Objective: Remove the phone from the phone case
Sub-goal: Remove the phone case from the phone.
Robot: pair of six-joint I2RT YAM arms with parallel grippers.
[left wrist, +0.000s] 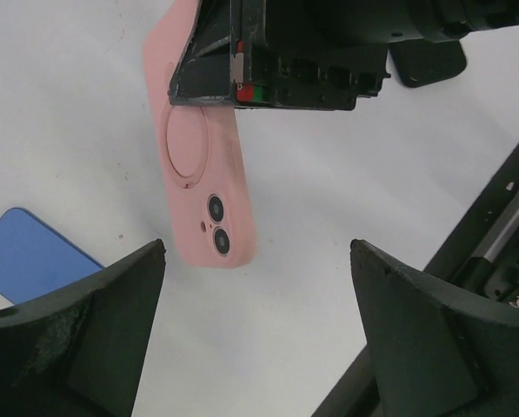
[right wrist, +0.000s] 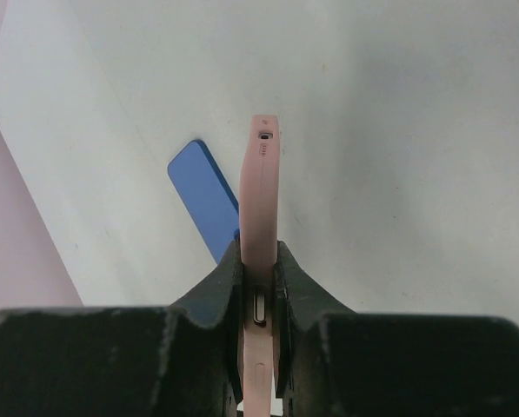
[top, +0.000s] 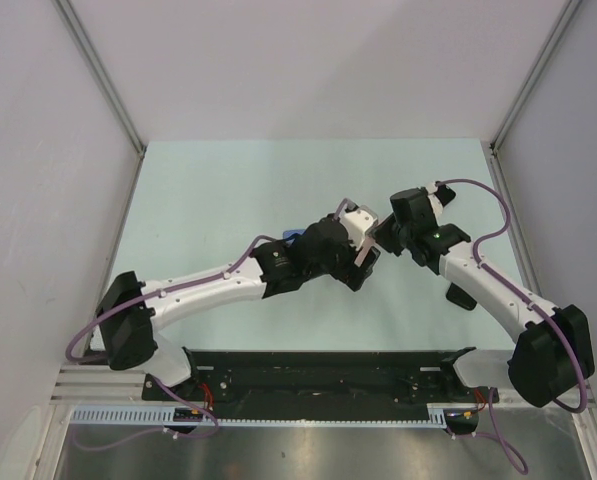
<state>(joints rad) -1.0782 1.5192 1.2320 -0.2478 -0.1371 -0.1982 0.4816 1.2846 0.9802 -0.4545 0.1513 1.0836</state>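
**Item:** pink phone case.

**Position:** it is held clear of the desk, over the middle, between the two arms.

**Grip:** the right fingers pinch the case edge-on near one end, across its full thickness, and the camera end hangs free. The left fingers are spread wide and hold nothing. The camera end lies ahead of the gap between them.

**Finding:** both camera holes show dark, which suggests the phone is seated inside. This cannot be confirmed, as the front face is not visible. A flat blue slab lies on the desk just beyond the case, and I cannot tell what it is.

**Assessment:** the step in hand appears to be a second grip for peeling the case off.

**Recommended:**
- Bring the left fingers onto the free corner at the camera end and catch only the soft lip of the case, not the whole thickness.
- Work at the end farthest from the right pinch, because that pinch clamps phone and case together.
- Roll the lip backward off the corner.
- Keep the work low over the desk, so that a freed phone has little way to fall.
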